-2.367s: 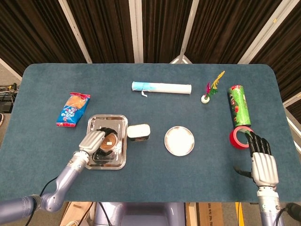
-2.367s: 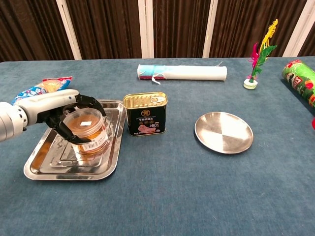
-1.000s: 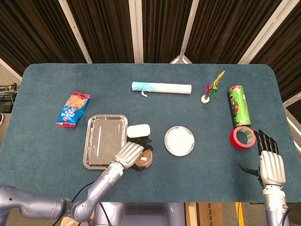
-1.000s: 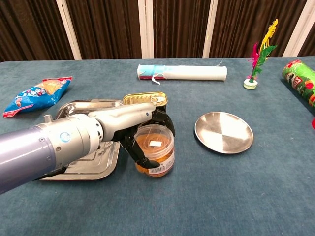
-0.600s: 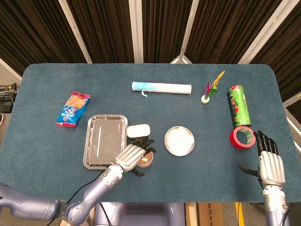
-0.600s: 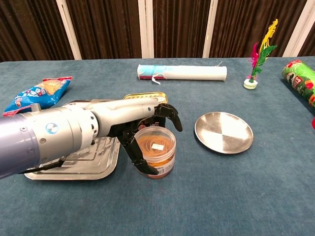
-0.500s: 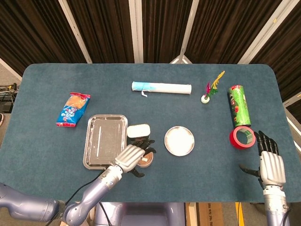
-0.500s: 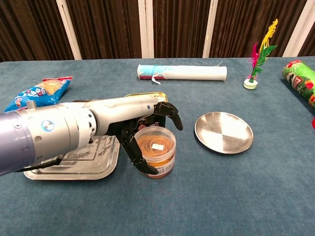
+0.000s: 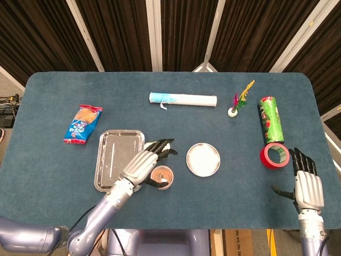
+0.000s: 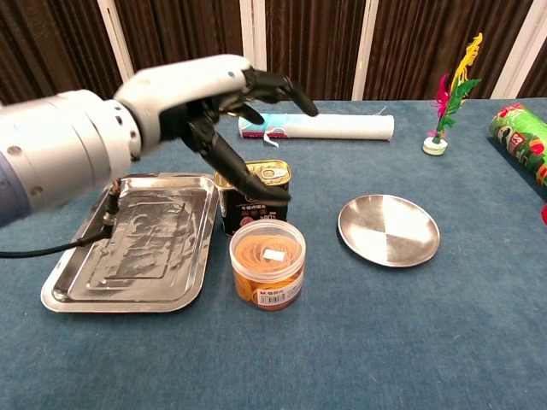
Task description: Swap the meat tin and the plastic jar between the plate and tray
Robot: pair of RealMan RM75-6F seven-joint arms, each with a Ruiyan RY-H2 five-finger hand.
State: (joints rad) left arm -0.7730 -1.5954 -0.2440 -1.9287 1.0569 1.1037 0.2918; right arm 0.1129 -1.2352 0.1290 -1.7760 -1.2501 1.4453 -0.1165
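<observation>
The jar (image 10: 267,264) stands upright on the desk (image 10: 410,342), lid up, just in front of the upright tin (image 10: 254,198), which stands just right of the empty tray (image 10: 128,243); the empty plate (image 10: 388,229) lies well to the tin's right. The left hand (image 10: 224,94) hovers over the tin with fingers spread, holding nothing. Far right of the tin, the right hand (image 9: 308,188) hovers flat and empty, fingers apart, beside a red tape roll (image 9: 274,156).
</observation>
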